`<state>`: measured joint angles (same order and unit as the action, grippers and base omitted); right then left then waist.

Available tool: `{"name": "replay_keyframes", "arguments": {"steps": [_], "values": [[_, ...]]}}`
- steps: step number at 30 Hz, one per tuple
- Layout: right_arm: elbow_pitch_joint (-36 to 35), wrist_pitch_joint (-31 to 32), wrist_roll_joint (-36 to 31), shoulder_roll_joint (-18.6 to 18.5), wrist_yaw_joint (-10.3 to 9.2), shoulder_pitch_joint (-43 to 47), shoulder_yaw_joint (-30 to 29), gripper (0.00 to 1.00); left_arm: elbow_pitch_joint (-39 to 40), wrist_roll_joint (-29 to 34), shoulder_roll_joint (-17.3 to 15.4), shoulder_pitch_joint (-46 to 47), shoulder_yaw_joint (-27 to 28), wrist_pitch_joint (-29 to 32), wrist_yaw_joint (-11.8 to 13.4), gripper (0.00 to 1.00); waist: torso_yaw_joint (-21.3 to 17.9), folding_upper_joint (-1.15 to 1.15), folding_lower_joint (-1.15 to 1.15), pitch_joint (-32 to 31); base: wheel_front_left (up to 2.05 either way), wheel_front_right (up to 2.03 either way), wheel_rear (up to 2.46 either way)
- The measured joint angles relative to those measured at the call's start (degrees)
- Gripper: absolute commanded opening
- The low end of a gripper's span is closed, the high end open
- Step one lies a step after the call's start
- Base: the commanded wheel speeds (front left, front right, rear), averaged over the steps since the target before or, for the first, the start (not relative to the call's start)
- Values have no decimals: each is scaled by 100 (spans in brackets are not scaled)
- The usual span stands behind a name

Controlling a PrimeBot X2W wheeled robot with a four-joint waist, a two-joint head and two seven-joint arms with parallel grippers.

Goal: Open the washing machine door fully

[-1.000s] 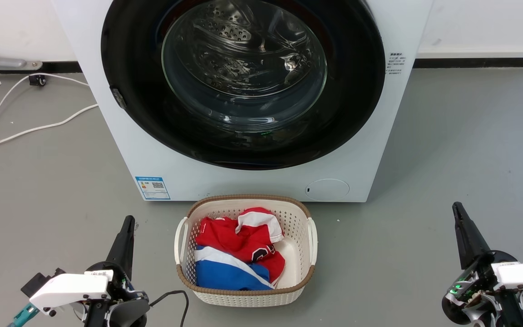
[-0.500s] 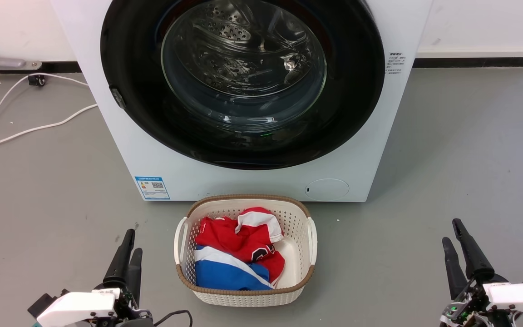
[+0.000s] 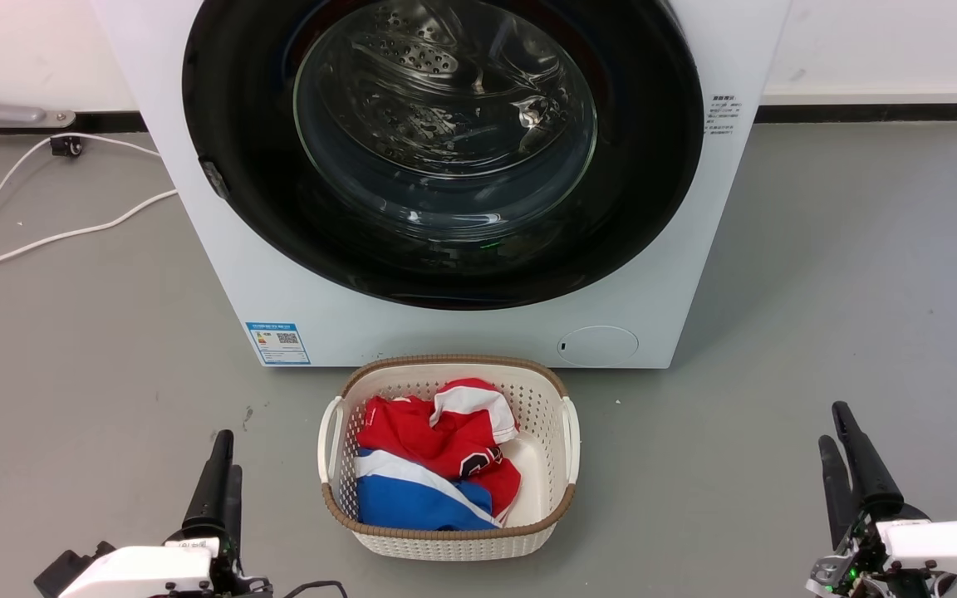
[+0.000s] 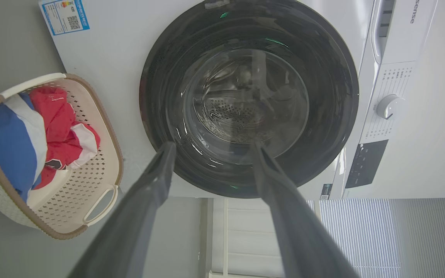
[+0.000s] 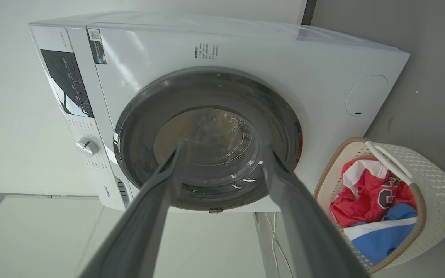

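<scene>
Though closed, washing machine door (image 3: 443,149) gleams black.

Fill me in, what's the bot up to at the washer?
Nothing is being handled yet. The washing machine door is shut flush on the washing machine, untouched. The left gripper and right gripper hang low, short of the machine, both open and empty, either side of a laundry basket holding red and blue clothes. Opening has not begun.
</scene>
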<state>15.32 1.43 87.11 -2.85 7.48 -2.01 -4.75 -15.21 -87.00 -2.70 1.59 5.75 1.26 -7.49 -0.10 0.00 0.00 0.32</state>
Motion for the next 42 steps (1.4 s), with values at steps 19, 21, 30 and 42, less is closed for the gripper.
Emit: {"name": "replay_keyframes", "arguments": {"steps": [19,21,30,42], "values": [[-570,-417,-2484,4,0,4,-278,100,390,1610,-4,-19,536,-409,0,100,3,0,0,46,0,0,0],[-681,-455,-2789,4,0,3,-243,100,469,1850,0,-19,553,-450,0,100,2,0,0,52,0,0,0],[-1122,-625,-4136,4,1,4,-16,100,1229,3406,-4,-112,238,-617,312,100,-1,0,0,83,0,0,0],[-1376,-832,-5546,3,1,42,209,100,1674,5392,-8,-207,-750,-815,822,100,-20,0,0,117,0,0,0]]}}
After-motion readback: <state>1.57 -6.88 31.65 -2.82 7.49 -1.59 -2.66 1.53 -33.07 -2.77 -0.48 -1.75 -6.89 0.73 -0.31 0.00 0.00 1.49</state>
